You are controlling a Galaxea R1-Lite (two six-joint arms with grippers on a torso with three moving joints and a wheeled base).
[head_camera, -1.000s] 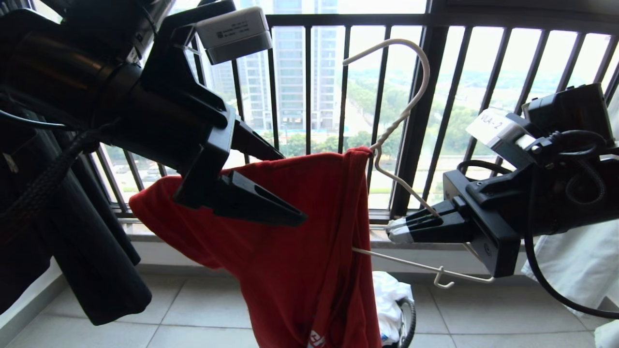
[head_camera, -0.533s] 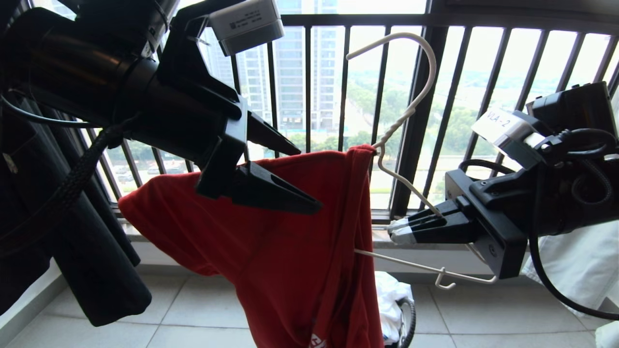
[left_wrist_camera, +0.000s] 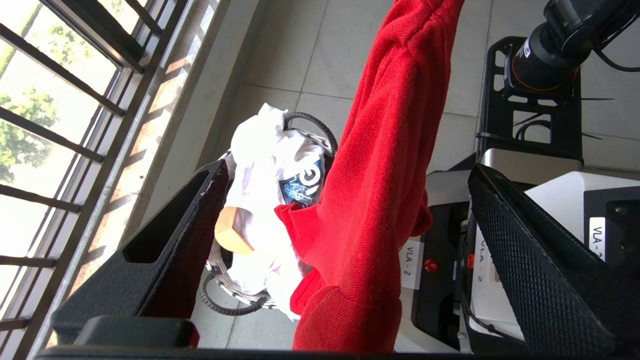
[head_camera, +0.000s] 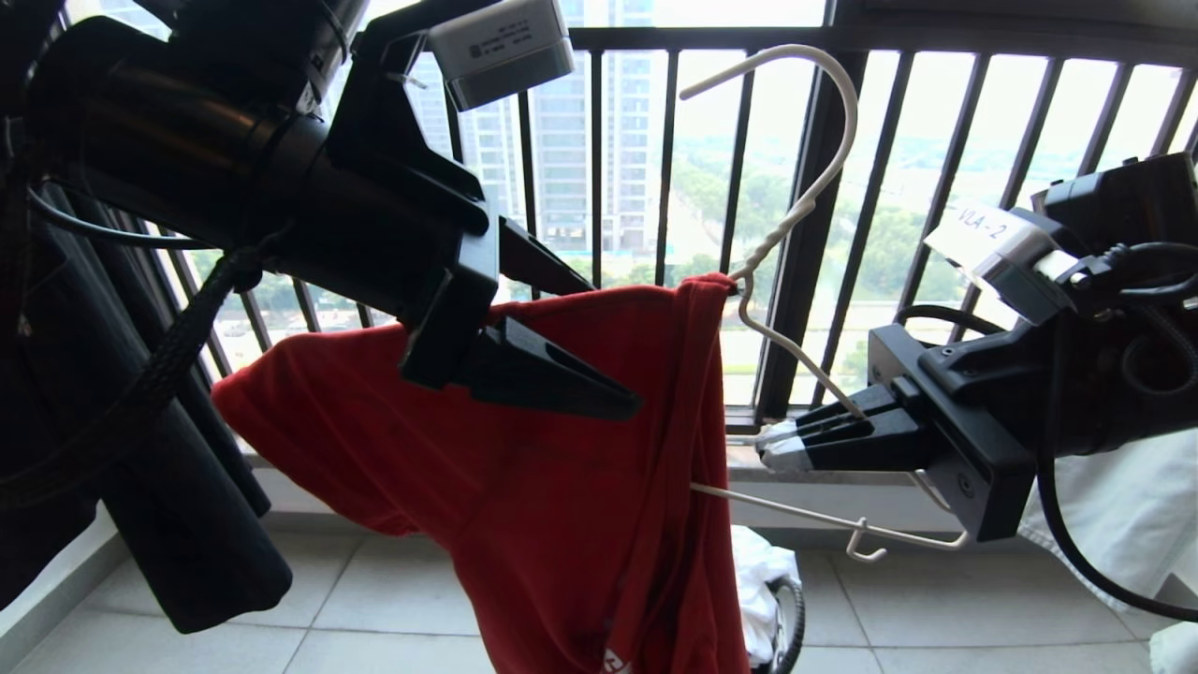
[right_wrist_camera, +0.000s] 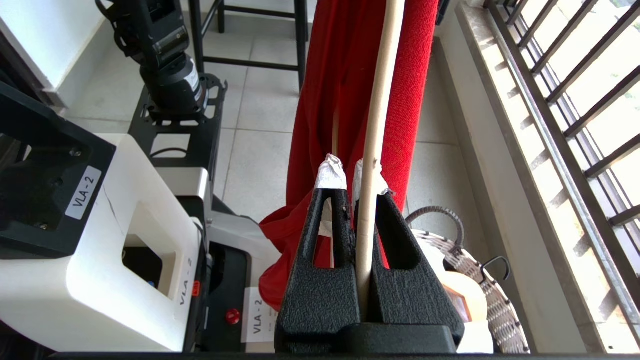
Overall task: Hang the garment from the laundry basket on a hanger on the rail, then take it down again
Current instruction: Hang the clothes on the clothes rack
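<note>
Item: red T-shirt (head_camera: 562,468), draping over one arm of an off-white wire hanger (head_camera: 805,197), its hem trailing toward the laundry basket (left_wrist_camera: 310,125) on the tiled floor (head_camera: 374,608).
Right gripper (head_camera: 777,447): pressing together on the hanger's bare sloping wire, tips taped white.
Left gripper (head_camera: 599,346): standing spread wide, one finger in front of the shirt's shoulder and one behind, gripping nothing.
Lettering: "VLA-2" showing on the right wrist tag (head_camera: 983,234) and "VLA - 2" on the white base panels (right_wrist_camera: 85,192); the print on the left wrist's white block (head_camera: 501,42) is too small to read.
Change since a second ago: hanger, shirt and both grippers are sitting slightly higher and further right against the window bars (head_camera: 664,168).
</note>
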